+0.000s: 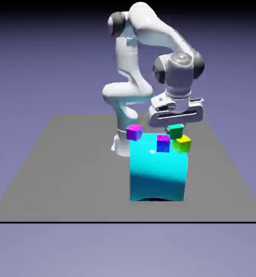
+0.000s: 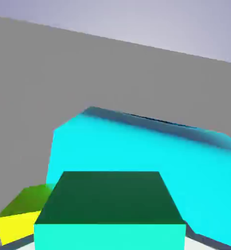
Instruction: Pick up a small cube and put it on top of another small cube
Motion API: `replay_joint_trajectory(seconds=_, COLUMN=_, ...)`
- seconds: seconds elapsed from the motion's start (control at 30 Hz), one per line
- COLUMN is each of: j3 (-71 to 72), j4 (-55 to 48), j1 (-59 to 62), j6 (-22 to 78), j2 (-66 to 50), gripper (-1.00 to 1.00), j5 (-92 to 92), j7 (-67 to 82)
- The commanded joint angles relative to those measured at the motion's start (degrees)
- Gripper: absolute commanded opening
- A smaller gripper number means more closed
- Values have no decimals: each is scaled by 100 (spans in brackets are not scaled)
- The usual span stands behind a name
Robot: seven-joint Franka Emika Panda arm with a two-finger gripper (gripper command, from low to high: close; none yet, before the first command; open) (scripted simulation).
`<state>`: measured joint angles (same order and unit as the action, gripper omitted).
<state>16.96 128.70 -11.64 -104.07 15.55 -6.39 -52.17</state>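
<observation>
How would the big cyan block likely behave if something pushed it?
The cyan block looks rigid, its faces smooth and undented. Its underside seems arched, so it might rock or tip rather than slide flat. It also looks bulky beside the magenta cube, so it would probably resist a light nudge.

Plain green cube (image 1: pixel 175 131) — yellow-green cube (image 1: pixel 182 144), magenta cube (image 1: pixel 134 132), blue-violet cube (image 1: pixel 163 144), cyan block (image 1: pixel 158 176) — grey tabletop (image 1: pixel 76 173), white arm (image 1: pixel 131 92)

my arm (image 1: pixel 134 89): glossy white shell, rounded links, dark grey joint caps; white hand (image 1: pixel 176 112), black slot across it.
</observation>
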Motion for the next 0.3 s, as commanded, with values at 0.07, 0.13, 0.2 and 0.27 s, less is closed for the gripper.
replay_joint_trajectory(seconds=0.07, j3=37, j4=390, j1=-15, j6=-497, j2=-110, gripper=-100, j5=10, j7=-12)
replay_joint_trajectory(seconds=0.13, j3=74, j4=779, j1=-29, j6=-995, j2=-221, gripper=-100, j5=5, j7=-20)
replay_joint_trajectory(seconds=0.2, j3=79, j4=829, j1=-31, j6=-1058, j2=-235, gripper=100, j5=4, j7=-21)
replay_joint_trajectory(seconds=0.27, j3=60, j4=634, j1=-24, j6=-809, j2=-180, gripper=100, j5=7, j7=-17)
